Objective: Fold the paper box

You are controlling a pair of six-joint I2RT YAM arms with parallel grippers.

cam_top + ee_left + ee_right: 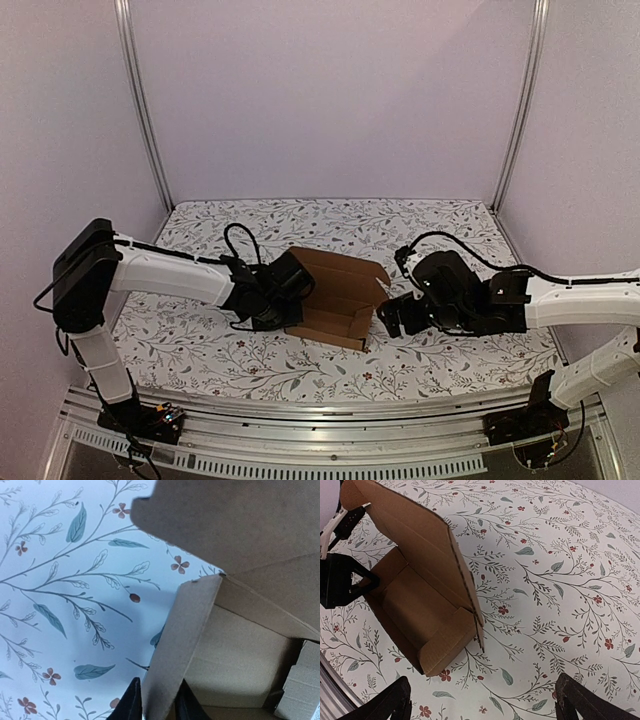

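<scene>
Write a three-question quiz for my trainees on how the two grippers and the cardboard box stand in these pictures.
1. True or false: the right gripper is holding the box.
2. Fill in: the box's lid is ____ (open or closed).
3. What does the left gripper pinch? A) the lid B) a side wall C) nothing

Key: 1 false, its fingers are spread with only the tablecloth between them; 2 open; 3 C.
</scene>
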